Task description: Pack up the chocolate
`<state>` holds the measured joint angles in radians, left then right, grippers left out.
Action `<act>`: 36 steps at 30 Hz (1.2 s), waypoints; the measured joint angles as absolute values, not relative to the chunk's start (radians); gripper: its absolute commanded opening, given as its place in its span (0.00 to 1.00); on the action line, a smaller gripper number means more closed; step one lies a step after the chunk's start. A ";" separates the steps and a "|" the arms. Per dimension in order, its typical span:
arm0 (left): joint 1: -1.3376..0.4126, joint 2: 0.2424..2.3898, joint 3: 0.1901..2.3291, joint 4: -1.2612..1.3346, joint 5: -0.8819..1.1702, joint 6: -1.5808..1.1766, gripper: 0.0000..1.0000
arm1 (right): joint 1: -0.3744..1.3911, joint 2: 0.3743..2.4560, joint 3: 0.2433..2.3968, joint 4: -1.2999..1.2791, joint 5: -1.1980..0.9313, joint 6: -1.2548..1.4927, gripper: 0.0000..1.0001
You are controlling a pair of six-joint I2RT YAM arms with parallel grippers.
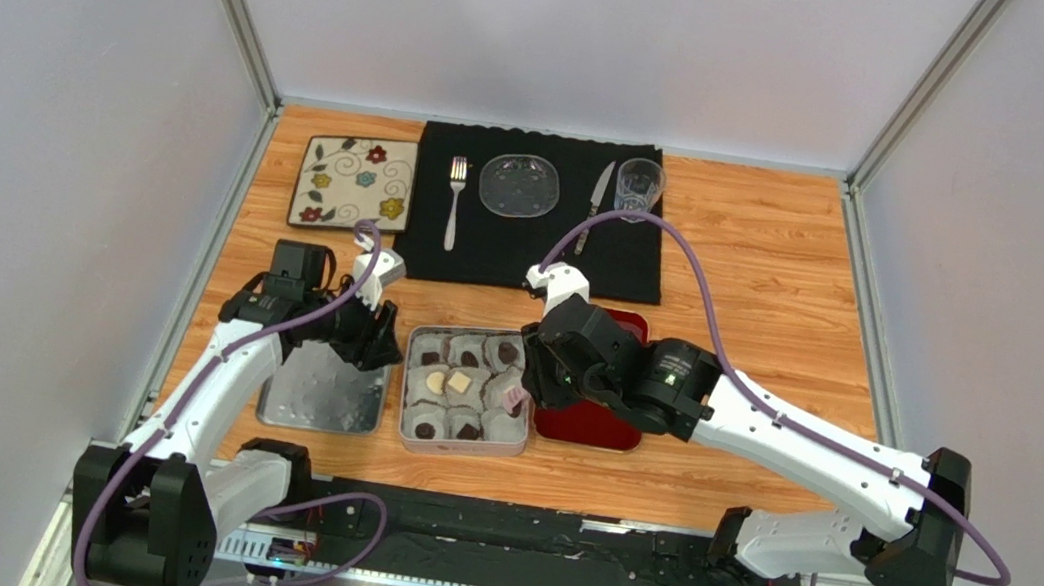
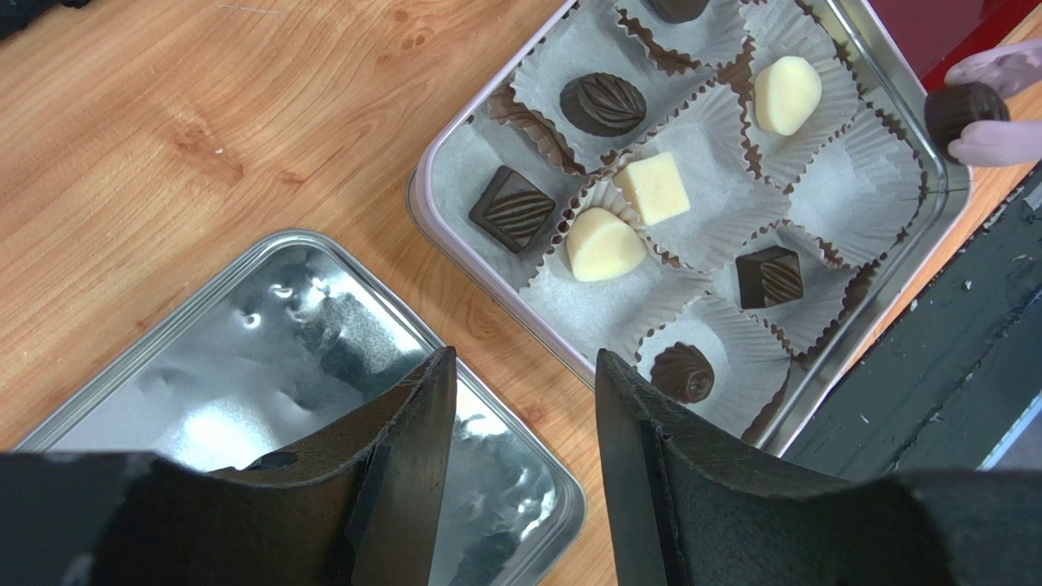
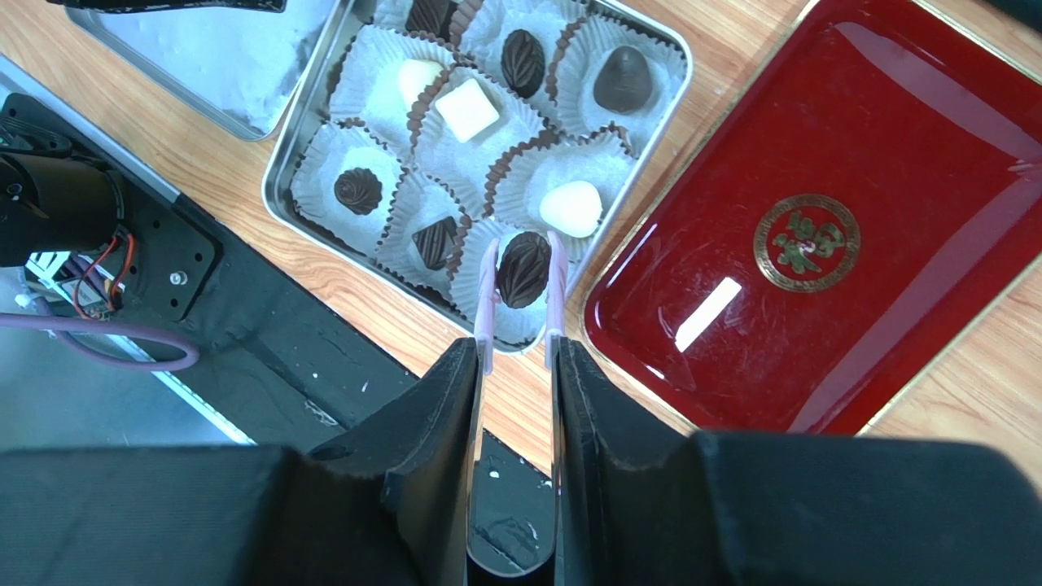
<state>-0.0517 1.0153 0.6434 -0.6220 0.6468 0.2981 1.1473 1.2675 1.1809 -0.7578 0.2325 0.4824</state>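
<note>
Wood-grain table (image 2: 184, 122), shiny tin (image 2: 420, 202), ridged oval chocolate (image 3: 525, 266) in right tool (image 3: 522, 283)

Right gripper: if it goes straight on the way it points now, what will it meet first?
Probably the empty paper cup in the corner of the tin. The right gripper, holding a dark chocolate, points down at that cup. How high it is above the cup is unclear.

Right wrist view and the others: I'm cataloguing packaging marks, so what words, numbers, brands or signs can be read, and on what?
Gold round emblem on the red tray: a stylised figure or characters, too blurred to read.
Tin, lid, chocolates, patterned plate: no text visible.
No word or number is legible anywhere in these views.
</note>
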 measured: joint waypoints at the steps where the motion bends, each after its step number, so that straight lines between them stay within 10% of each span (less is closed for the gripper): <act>1: -0.052 1.015 0.643 -0.622 0.646 0.298 0.54 | 1.148 1.270 1.181 -0.754 0.232 0.483 0.12; 36: -0.052 1.015 0.643 -0.622 0.646 0.301 0.54 | 1.165 1.308 1.143 -0.698 0.211 0.501 0.33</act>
<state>-0.0517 1.0153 0.6434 -0.6220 0.6464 0.3008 1.1648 1.3075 1.1431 -0.6975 0.2108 0.5014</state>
